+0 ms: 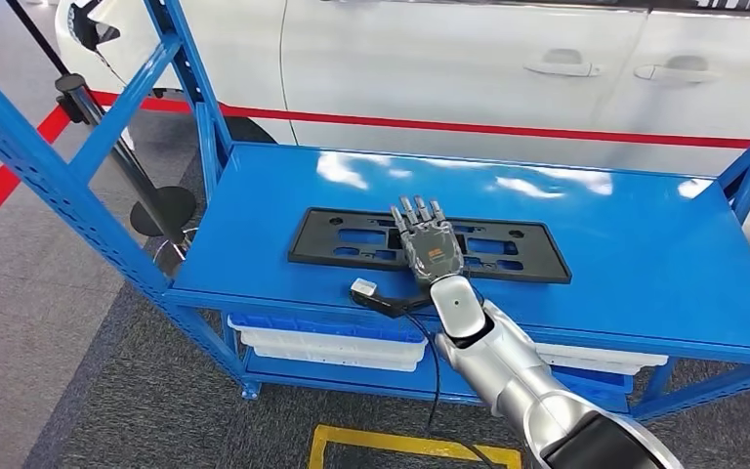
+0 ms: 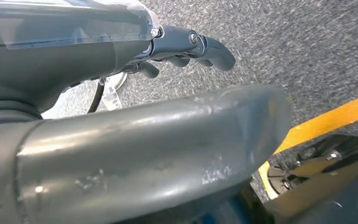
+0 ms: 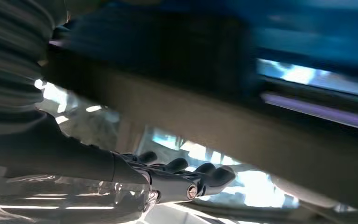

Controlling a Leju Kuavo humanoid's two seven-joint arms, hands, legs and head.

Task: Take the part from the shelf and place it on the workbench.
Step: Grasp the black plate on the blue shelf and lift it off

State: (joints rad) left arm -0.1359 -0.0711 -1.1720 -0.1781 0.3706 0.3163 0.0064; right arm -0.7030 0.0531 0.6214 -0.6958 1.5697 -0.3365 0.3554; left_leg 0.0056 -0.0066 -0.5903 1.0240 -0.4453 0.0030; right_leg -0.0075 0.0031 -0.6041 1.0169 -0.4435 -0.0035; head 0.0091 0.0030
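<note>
One black flat frame-shaped part [image 1: 430,244] is lying lengthwise on the blue top of the shelf [image 1: 645,254], near the middle and closer to its front edge. The right hand [image 1: 428,242] is reaching out over the part from the front, palm down, its fingers [image 1: 415,210] lying straight and slightly spread above the part's middle; whether they are touching the part cannot be told. In the right wrist view the same hand [image 3: 168,179] is showing its dark fingers [image 3: 216,175] extended side by side with nothing between them, against a blurred background. One small camera on a black bracket, with a cable [image 1: 371,293], is fixed to the right wrist above the shelf's front edge. White trays [image 1: 327,342] are resting on the lower level of the shelf. The left hand [image 2: 135,60] is hanging over grey carpet [image 2: 307,51], its dark fingers [image 2: 209,49] curling loosely and holding nothing. One white car [image 1: 469,68] is standing behind the shelf.
</note>
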